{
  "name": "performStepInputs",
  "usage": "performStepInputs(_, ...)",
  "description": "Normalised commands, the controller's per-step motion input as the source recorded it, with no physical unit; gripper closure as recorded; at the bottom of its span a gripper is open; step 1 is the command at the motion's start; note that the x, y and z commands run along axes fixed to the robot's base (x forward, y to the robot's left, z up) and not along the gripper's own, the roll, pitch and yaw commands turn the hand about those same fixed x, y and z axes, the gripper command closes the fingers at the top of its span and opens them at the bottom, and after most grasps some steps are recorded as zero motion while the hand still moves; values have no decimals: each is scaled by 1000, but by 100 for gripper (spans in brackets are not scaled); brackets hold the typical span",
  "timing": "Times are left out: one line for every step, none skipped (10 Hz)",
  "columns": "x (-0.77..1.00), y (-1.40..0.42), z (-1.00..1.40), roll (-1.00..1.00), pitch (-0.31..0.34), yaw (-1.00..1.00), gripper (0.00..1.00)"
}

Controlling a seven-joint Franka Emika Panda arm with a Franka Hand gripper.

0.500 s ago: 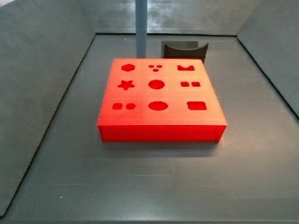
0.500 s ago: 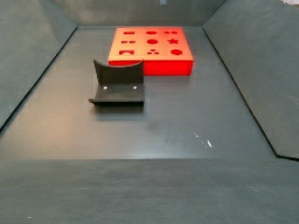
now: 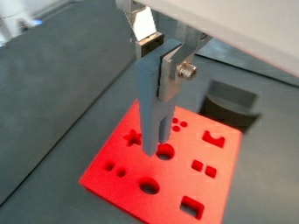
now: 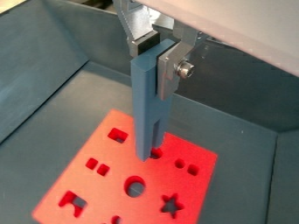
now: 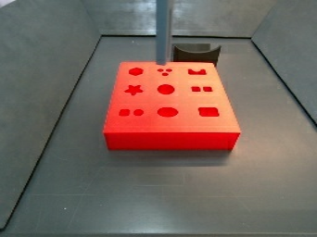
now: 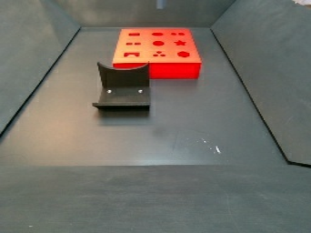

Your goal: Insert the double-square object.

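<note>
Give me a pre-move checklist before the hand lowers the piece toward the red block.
1. Piece held: ok. The hand is clamped on the long blue-grey piece.
2. Piece upright: ok in both wrist views.
3. Piece above the red block: ok; it hangs over the block's far half.
4. Aligned with the double-square hole: not ok; its tip sits near a round hole.
5. Holes unobstructed: ok.
6. Fixture clear of the path: ok; it stands apart from the block.
</note>
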Motion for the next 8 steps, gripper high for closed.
performStepInputs(337,140,-89,-30,0,-891,100)
performStepInputs(386,177,-111,-20,0,-863,100)
performStepInputs(443,206,-86,-33,0,-820,100)
performStepInputs(389,217,-166,0,0,-843,100)
performStepInputs(329,183,-163,0,0,-889,100)
performStepInputs(334,183,-154,0,0,-889,100)
performStepInputs(329,180,-163,0,0,-891,100)
performStepInputs(326,180,-169,0,0,-891,100)
